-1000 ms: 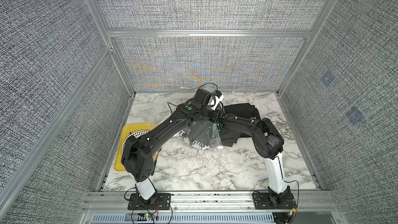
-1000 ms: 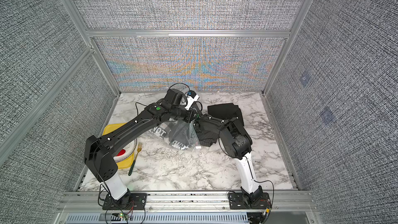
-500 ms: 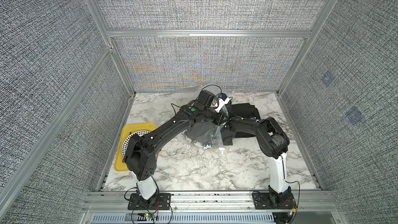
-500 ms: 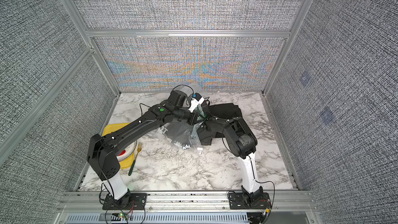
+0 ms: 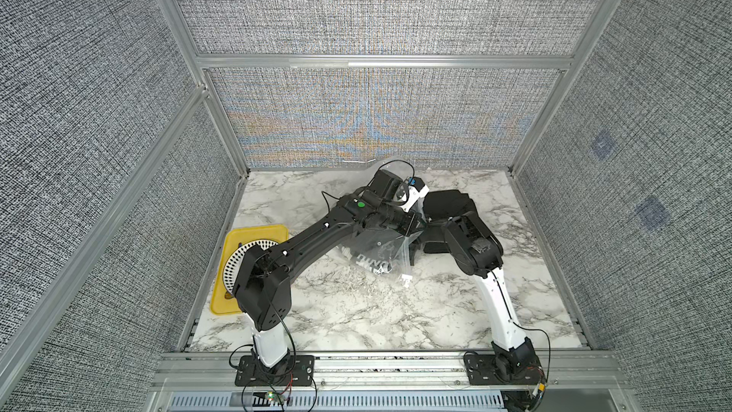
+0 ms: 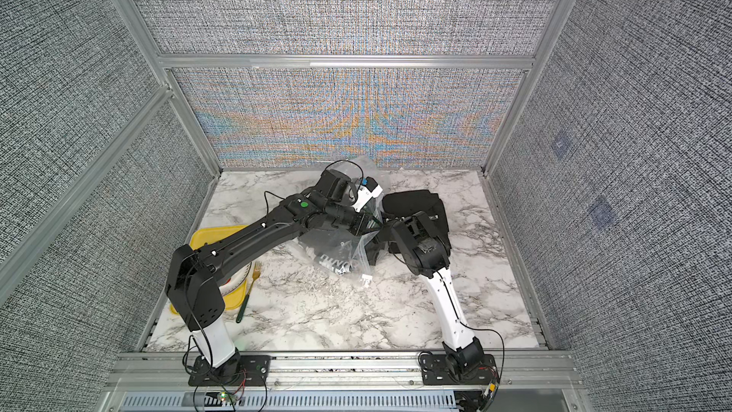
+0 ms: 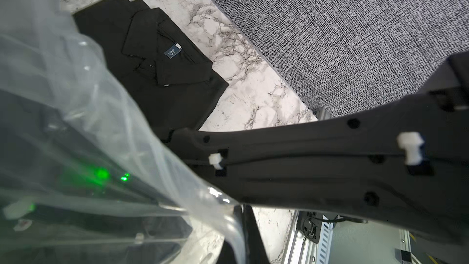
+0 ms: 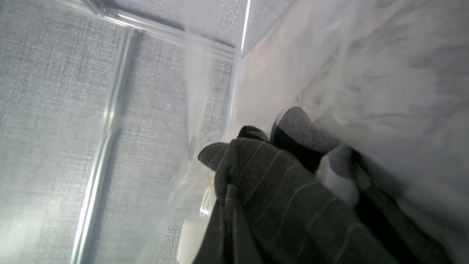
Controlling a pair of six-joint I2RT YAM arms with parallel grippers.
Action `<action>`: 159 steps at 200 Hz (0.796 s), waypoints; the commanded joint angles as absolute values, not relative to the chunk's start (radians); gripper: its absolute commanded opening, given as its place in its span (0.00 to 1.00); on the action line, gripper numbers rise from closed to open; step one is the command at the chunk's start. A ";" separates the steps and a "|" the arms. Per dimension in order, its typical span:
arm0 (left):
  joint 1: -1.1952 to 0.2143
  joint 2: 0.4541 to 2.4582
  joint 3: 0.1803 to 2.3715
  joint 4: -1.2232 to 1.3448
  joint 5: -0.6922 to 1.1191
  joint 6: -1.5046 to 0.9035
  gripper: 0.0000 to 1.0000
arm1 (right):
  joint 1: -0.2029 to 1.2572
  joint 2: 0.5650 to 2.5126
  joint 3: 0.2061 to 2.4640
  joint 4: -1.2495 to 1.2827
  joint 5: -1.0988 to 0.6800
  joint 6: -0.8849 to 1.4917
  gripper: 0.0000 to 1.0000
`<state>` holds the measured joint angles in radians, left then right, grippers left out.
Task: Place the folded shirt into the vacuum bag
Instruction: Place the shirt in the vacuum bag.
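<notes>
left pincer (image 7: pixel 239 214): closed on the upper edge of the bag's mouth, holding that clear sheet up off the bench.
right pincer (image 8: pixel 299 171): closed on a bunched fold of the shirt, just inside the bag's mouth; its tips are hidden under the cloth.
shirt (image 5: pixel 449 206): black with faint pinstripes. The gripped end (image 8: pixel 266 186) is inside the bag. Another shirt, plain black, lies folded on the bench at the back right, outside the bag, collar and blue label (image 7: pixel 173 52) facing up.
bag (image 5: pixel 390 255): clear and crinkly, in the middle of the bench under the left arm, mouth turned toward the plain black shirt. It has white lettering on its side and a small white clip (image 5: pixel 405 280) on its near edge.
left arm (image 5: pixel 317 239): stretched across and over the bag.
right arm (image 7: pixel 317 168): bent low, reaching into the mouth from the plain black shirt's side.
bench (image 5: pixel 356 311): white marble pattern.
tray (image 5: pixel 237 239): yellow, at the left edge, well apart from the bag. It carries a plate (image 5: pixel 233 267) with a dotted rim, partly hidden by the left arm.
fork (image 6: pixel 247 291): gold tines and green handle, along the tray's edge, seen in a top view.
</notes>
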<state>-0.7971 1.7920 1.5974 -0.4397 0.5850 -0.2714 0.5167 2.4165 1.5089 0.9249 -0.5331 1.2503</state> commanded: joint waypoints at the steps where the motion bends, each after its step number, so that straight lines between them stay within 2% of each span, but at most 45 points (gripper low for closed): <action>1: -0.806 1.797 1.609 -0.427 0.656 -0.279 0.00 | 0.515 2.437 1.550 0.941 -0.464 1.343 0.00; 63: -0.821 1.819 1.625 -0.381 0.733 -0.317 0.00 | 0.525 2.536 1.613 1.110 -0.363 1.560 0.00; 94: -0.821 1.813 1.629 -0.414 0.664 -0.304 0.00 | 0.530 2.542 1.642 0.962 -0.384 1.488 0.00; 100: -0.821 1.813 1.635 -0.433 0.625 -0.294 0.00 | 0.528 2.531 1.635 0.929 -0.393 1.466 0.05; 110: -0.818 1.812 1.641 -0.460 0.553 -0.280 0.00 | 0.528 2.504 1.607 0.886 -0.405 1.414 0.21; 119: -0.814 1.810 1.644 -0.479 0.495 -0.269 0.00 | 0.527 2.467 1.576 0.831 -0.415 1.355 0.31; 159: -0.771 1.792 1.635 -0.478 0.387 -0.264 0.00 | 0.527 2.319 1.454 0.670 -0.468 1.111 0.49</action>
<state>-0.7929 1.8080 1.6325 -0.4973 0.4835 -0.2832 0.5228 2.3806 1.4925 0.7959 -0.4244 1.2984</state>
